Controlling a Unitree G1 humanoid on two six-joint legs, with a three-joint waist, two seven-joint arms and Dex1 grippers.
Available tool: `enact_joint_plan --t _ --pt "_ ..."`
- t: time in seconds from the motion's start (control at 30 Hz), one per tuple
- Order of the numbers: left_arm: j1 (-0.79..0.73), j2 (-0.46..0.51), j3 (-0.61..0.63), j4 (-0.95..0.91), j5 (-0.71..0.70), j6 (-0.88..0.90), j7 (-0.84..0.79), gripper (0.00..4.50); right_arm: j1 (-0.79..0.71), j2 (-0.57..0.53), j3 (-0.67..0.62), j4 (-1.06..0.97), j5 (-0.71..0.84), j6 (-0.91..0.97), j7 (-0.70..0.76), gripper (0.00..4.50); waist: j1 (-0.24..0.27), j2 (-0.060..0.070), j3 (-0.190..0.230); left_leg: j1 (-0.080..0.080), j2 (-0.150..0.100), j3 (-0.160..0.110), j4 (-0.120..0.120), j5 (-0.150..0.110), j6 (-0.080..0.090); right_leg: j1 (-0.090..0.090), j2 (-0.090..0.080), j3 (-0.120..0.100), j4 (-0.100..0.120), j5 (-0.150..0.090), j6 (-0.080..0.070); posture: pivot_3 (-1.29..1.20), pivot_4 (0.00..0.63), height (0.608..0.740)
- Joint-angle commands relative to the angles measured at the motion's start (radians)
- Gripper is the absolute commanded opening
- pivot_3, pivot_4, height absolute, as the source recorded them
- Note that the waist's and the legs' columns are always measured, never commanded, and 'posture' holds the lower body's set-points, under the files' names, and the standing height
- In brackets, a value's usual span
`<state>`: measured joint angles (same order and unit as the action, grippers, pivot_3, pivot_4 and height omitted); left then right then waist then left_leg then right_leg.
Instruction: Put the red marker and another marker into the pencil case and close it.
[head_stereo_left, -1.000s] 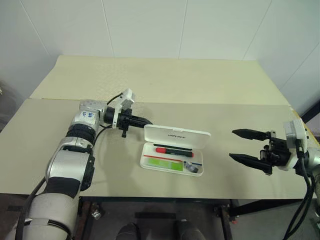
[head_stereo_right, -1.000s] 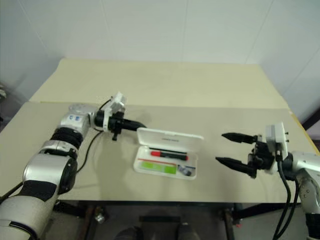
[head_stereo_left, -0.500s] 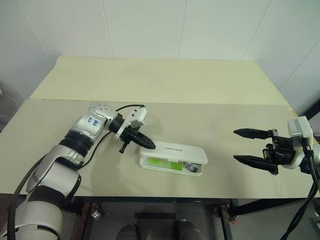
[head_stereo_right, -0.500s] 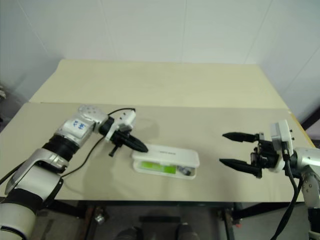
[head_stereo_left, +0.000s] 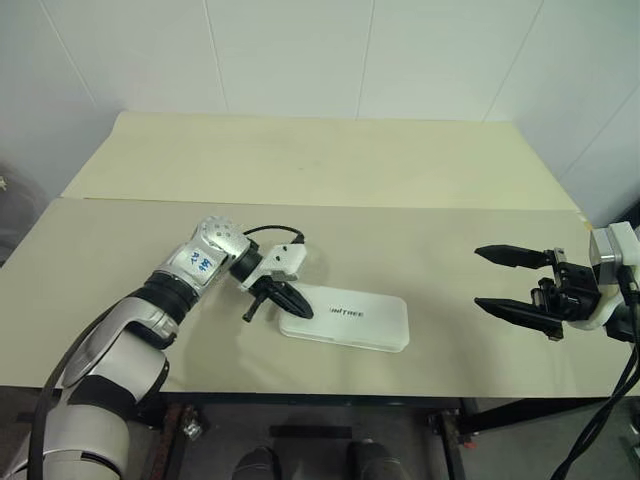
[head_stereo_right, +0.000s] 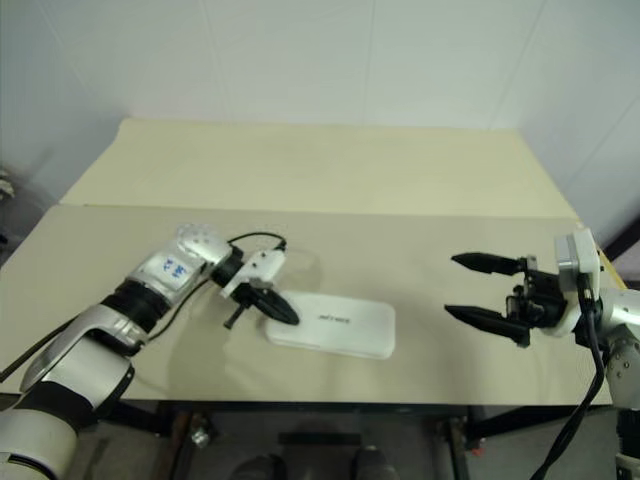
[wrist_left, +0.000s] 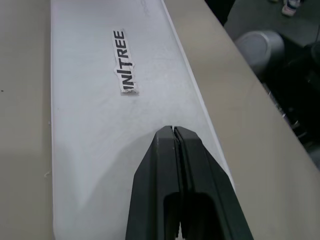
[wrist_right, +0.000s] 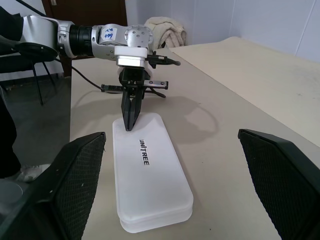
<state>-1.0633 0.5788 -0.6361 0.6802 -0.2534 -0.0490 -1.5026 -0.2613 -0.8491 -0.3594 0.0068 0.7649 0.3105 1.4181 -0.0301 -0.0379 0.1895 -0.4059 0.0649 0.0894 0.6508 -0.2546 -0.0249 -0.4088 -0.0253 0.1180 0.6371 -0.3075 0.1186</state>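
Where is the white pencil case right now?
The pencil case lies flat and closed on the tan table, near its front edge and about midway across. The shut left gripper presses on its left end; the open right gripper waits far right.

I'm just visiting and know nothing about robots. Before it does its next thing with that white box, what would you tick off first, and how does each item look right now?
1. Lid of the pencil case down flat: ok, it lies level on its base with no gap showing from the head view.
2. Lid actually latched: cannot tell.
3. Markers inside: cannot tell, the shut lid hides the contents.
4. Left gripper shut and on the lid: ok, its fingers are together, tip over the case's end nearest that arm.
5. Right gripper out of the way: ok, open and well apart from the case.
6. Case fully on the table: ok, set back from the front edge.
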Motion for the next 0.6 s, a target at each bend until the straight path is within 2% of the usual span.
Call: enact_joint_plan --t 0.03,0.23,0.37,0.5,0.53,0.6 --pt "-0.004 -0.023 -0.03 0.082 0.132 -0.029 -0.107 0.02 -0.001 0.002 -0.016 -0.016 -0.001 -0.01 -0.007 4.5 0.001 0.0 0.0 0.0 0.0 0.0 0.001 0.0 0.0 0.0 0.0 0.0 0.0 0.0 0.0 0.0 0.15 0.74" --pt "-0.017 -0.078 0.024 0.144 0.157 -0.053 -0.084 0.02 0.002 -0.003 -0.02 -0.018 -0.006 -0.011 -0.008 4.5 -0.001 0.001 -0.001 0.003 -0.001 0.0 0.003 0.001 0.002 0.005 -0.001 0.0 0.0 -0.005 -0.01 0.0 0.15 0.74" --pt "-0.023 -0.134 0.188 0.156 0.066 -0.099 -0.028 0.02 0.007 -0.009 -0.026 -0.017 -0.009 -0.012 -0.006 4.5 -0.001 0.001 -0.001 0.002 -0.001 -0.001 0.006 0.001 0.003 0.007 -0.001 0.0 0.0 -0.005 -0.012 0.0 0.15 0.74" --pt "-0.02 -0.145 0.289 0.151 0.038 -0.114 -0.032 0.02 0.008 -0.013 -0.03 -0.014 -0.012 -0.013 -0.006 4.5 -0.002 0.0 0.0 -0.001 -0.001 -0.001 0.006 0.001 0.003 0.002 -0.001 0.0 0.0 -0.002 -0.005 0.0 0.15 0.74" --pt "-0.014 -0.146 0.33 0.136 0.01 -0.114 -0.038 0.02 0.007 -0.013 -0.03 -0.012 -0.012 -0.013 -0.007 4.5 -0.004 0.0 0.0 -0.001 -0.001 0.0 0.005 0.0 0.003 0.001 -0.001 0.0 0.0 0.003 0.004 0.0 0.15 0.74" --pt "0.002 -0.149 0.432 0.116 -0.08 -0.1 -0.069 0.02 0.001 -0.013 -0.026 -0.008 -0.018 -0.013 -0.01 4.5 -0.005 0.0 0.0 -0.001 -0.001 0.001 0.001 0.001 0.003 -0.001 -0.001 0.0 0.0 0.003 0.003 0.0 0.15 0.74"
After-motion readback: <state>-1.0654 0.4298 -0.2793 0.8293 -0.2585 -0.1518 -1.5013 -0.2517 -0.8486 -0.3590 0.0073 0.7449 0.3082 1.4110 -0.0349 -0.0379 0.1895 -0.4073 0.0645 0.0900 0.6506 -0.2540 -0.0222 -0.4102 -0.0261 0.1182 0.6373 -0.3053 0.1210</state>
